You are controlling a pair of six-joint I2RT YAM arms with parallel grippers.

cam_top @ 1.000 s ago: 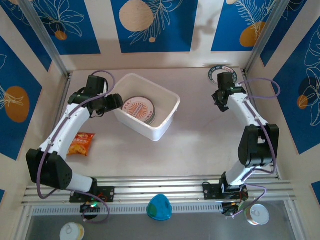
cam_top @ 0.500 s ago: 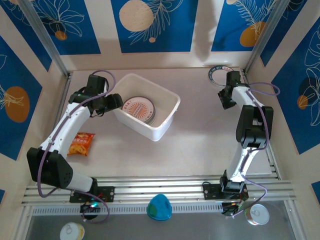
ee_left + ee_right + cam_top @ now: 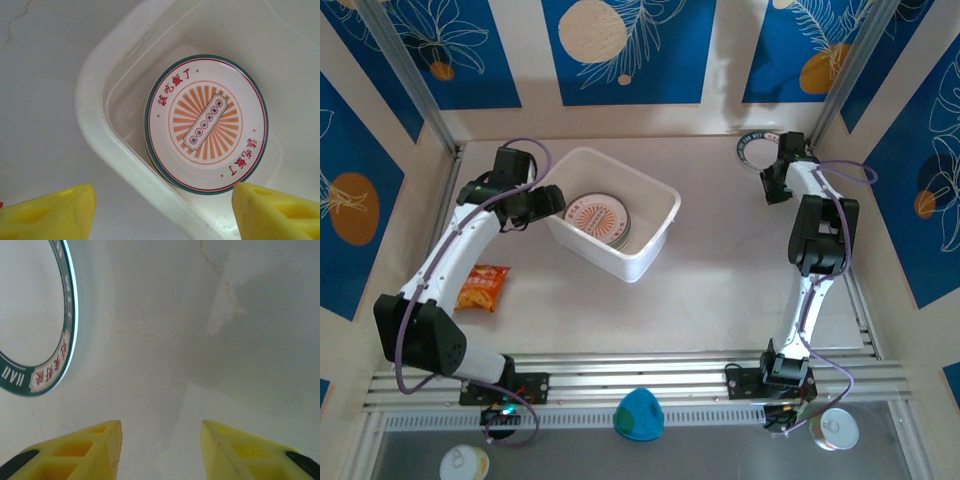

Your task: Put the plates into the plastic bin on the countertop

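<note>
The step in hand looks like fetching a loose plate. The green-rimmed plate [image 3: 35, 315] lies flat in the far right corner of the worktop [image 3: 720, 280]. The right pincer [image 3: 161, 430] hovers just beside it, fingers spread and holding nothing. The plastic bin [image 3: 90, 100] sits toward the far left, with a stack topped by a sunburst plate [image 3: 206, 122] inside. The left pincer [image 3: 162, 197] hangs spread over the bin's rim, empty. Next, the right pincer likely needs to shift across to the plate's edge and close on its rim.
</note>
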